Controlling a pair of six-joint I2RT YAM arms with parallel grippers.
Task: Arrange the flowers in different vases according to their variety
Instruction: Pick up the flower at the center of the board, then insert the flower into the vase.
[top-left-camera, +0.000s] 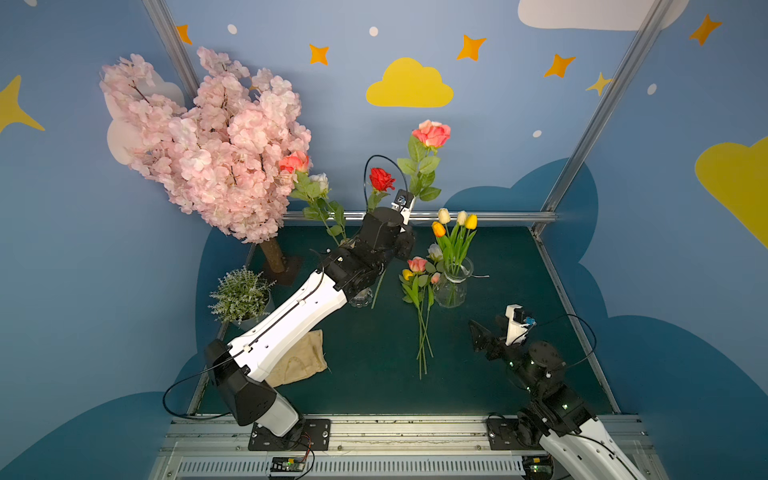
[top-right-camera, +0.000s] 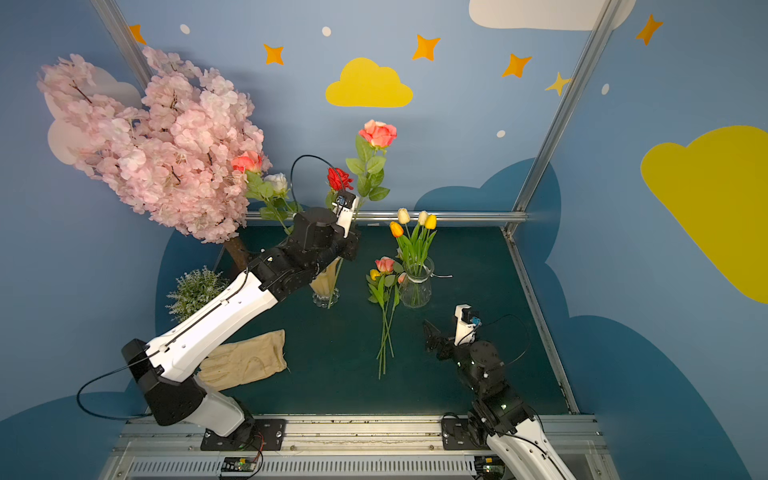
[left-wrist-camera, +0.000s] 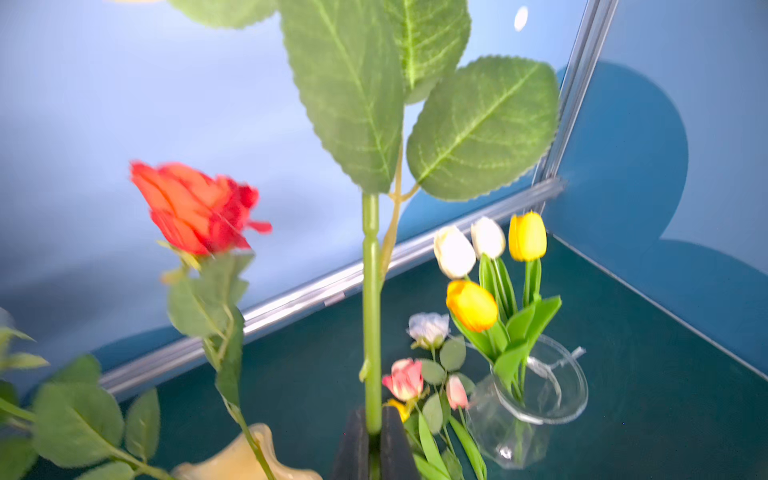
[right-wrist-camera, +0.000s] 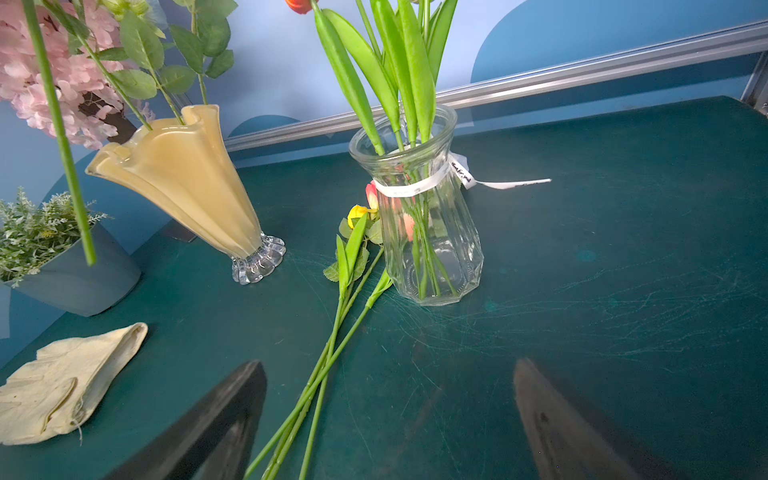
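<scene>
**Pink rose raised upright beside the amber vase**

The left pincer (left-wrist-camera: 372, 434) is clamped on the pink rose (top-left-camera: 431, 134) by its stem. The rose stands vertical, probably for lowering into the amber vase (right-wrist-camera: 183, 183). The stem's end hangs just beside that vase, outside it. The right pincer (right-wrist-camera: 386, 365) gapes wide, well apart from the vase, near loose flowers (top-left-camera: 422, 316) lying on the bench (top-left-camera: 374, 374).

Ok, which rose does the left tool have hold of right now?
The tallest one, the pink rose highest against the back wall: the left tool is shut on its stem. The red rose beside it stands in the amber vase.
</scene>
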